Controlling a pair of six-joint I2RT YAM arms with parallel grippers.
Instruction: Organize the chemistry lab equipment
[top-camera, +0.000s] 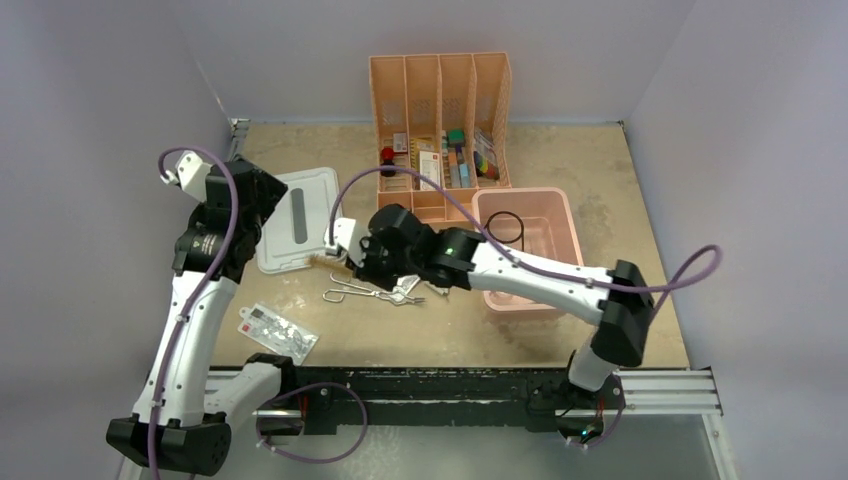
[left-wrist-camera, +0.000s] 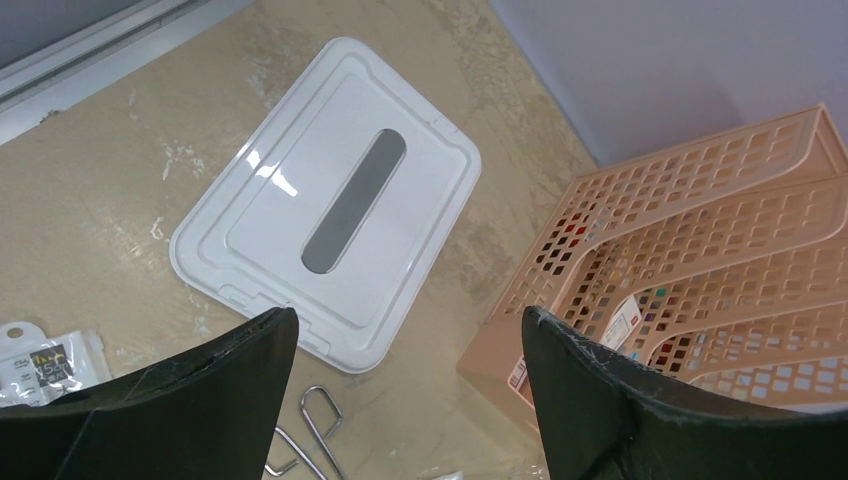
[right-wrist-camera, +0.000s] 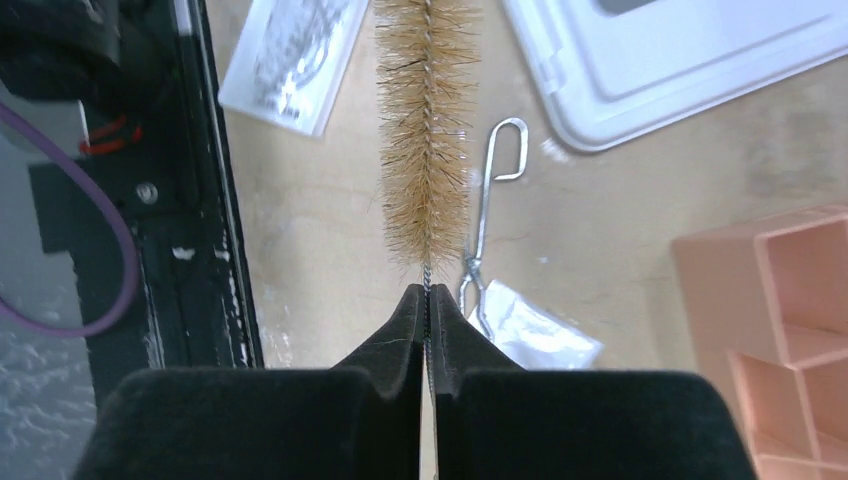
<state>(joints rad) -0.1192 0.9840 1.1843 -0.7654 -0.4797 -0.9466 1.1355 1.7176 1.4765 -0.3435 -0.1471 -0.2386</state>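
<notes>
My right gripper is shut on the twisted wire stem of the brown bristle brush and holds it above the table; both show in the top view, gripper and brush. Steel tongs lie below it, beside a small clear packet. A black wire ring lies in the pink bin. My left gripper is open and empty, raised over the white lid. Part of the white triangle shows just below my right arm; the blue-capped tube is not in view.
A peach divided organizer with small colourful items stands at the back, behind the bin. A clear packet with a label card lies near the front left edge. The white lid lies flat at the left.
</notes>
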